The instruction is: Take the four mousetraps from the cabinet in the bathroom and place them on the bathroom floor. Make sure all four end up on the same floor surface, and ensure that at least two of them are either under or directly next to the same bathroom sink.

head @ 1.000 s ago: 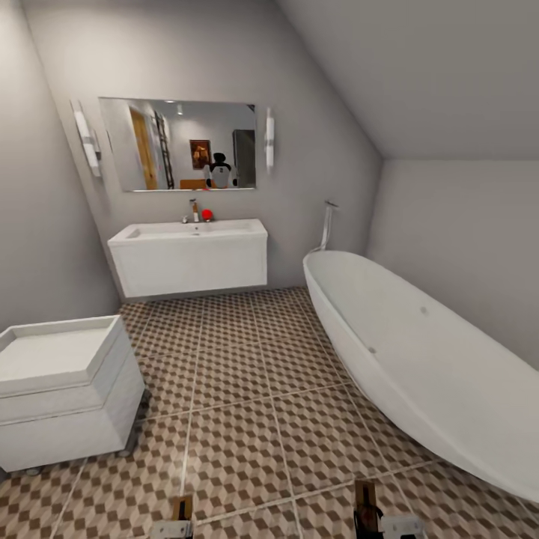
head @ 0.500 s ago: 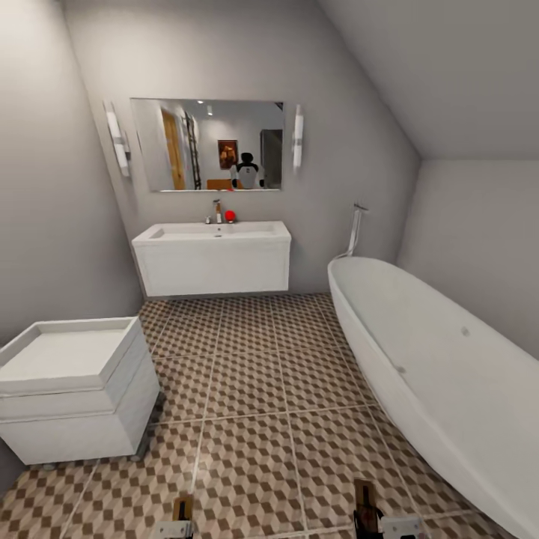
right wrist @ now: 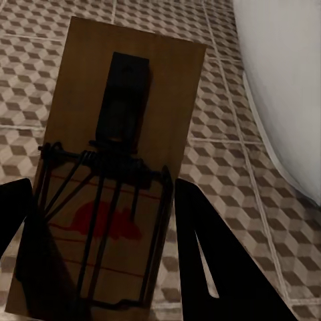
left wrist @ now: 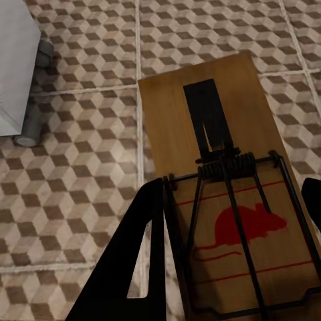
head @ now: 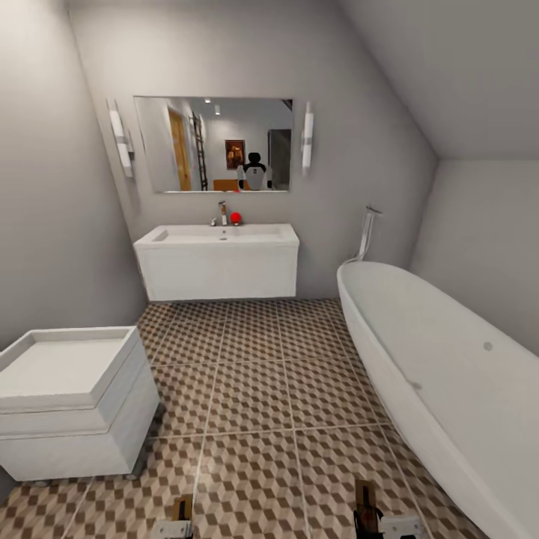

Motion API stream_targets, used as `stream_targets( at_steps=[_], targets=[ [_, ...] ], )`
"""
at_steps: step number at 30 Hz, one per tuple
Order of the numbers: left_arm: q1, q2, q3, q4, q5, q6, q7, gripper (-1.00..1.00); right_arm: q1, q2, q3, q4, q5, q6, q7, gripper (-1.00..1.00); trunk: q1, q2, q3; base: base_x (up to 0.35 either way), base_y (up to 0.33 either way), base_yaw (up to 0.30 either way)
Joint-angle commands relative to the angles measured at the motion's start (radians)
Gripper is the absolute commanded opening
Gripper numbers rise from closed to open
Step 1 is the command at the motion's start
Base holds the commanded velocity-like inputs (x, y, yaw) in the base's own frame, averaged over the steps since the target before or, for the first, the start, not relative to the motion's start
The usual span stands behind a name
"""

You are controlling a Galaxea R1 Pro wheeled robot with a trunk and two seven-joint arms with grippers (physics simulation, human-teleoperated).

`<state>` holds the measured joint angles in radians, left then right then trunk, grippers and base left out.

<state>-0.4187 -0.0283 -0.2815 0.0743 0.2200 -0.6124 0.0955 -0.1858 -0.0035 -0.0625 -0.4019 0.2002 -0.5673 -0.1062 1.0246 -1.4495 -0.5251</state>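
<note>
- Head view: sink (head: 217,262) on far wall w/ chrome faucet, tub (head: 442,374) along the right, small white drawer unit (head: 67,397) on casters at left; bathroom floor (head: 254,389) open between them.
- Left gripper (left wrist: 227,267): jaws narrowed onto a mousetrap (left wrist: 221,194), dark fingers either side of the board's long edges near the spring end; board juts out over the tiles, red mouse print up.
- Right gripper (right wrist: 100,247): same setup, jaws pinched on a 2nd mousetrap (right wrist: 120,147), tub wall just beside it in the right wrist view.
- Both traps show as small brown tips at the bottom edge of the head view, well apart from the sink.
- Handling, judged: light, stiff wooden boards, so an edge pinch should be enough. Flat smooth wood could slip or pivot if the grip is loose.
- Wire bar + spring look like the delicate bit; best to keep fingers on the board sides, clear of the metal.
- Next, prob: get nearer the sink, lower each board flat before letting go so it doesn't tip or bounce.
</note>
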Motion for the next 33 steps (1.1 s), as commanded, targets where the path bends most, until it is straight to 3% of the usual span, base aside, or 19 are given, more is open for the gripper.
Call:
stream_targets(
  at_steps=[1, 16, 33],
  targets=[
    [-0.002, -0.001, -0.008, 0.004, 0.002, -0.006, 0.007, -1.00, -0.001, 0.000, -0.003, 0.001, 0.007, -0.003, -0.003, -1.00, 0.000, -0.001, -0.001, 0.259, 0.000, 0.036],
    [-0.002, -0.001, -0.008, 0.004, 0.002, -0.006, 0.007, -1.00, -0.001, 0.000, -0.003, 0.000, 0.007, -0.003, -0.003, -1.00, 0.000, -0.001, -0.001, 0.259, 0.000, 0.163],
    [-0.002, -0.001, -0.008, 0.004, 0.002, -0.006, 0.007, -1.00, -0.001, 0.000, -0.003, 0.000, 0.007, -0.003, -0.003, -1.00, 0.000, -0.001, -0.001, 0.259, 0.000, 0.009]
  ],
)
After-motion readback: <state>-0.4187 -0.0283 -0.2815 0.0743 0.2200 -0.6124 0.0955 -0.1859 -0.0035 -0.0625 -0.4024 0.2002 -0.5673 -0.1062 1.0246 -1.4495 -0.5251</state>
